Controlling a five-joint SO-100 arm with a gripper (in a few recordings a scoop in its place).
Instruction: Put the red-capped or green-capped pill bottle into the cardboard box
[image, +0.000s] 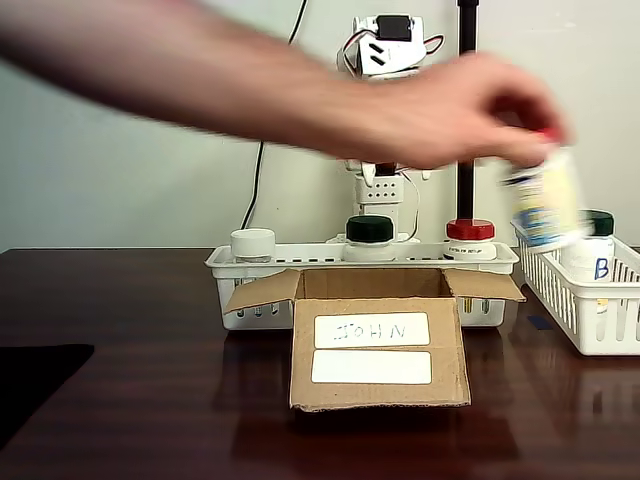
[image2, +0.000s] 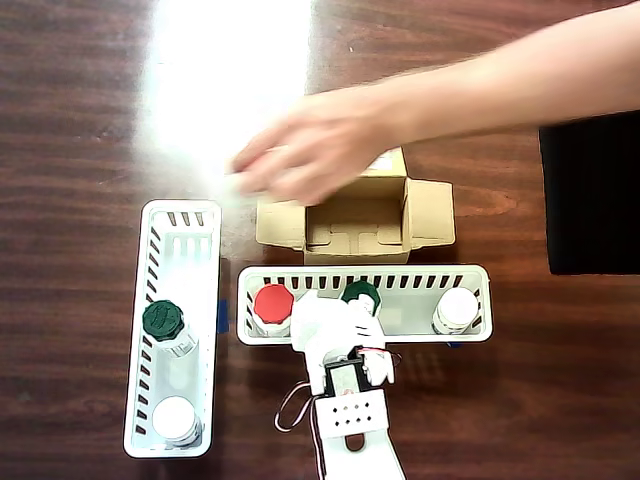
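Cardboard box (image: 380, 370) before basket (image: 232, 268); hand (image: 450, 110) above.

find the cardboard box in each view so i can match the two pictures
Fixed view: cardboard box low centre, flaps open, labels facing the camera.
Overhead view: cardboard box centre, just above the long white basket.
Shared landmark: the red-capped bottle in that basket.

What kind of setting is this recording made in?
Probably a lab tabletop staged as a pharmacy sorting station: white slotted baskets holding capped pill bottles, a labelled cardboard box, and a dark wooden table.
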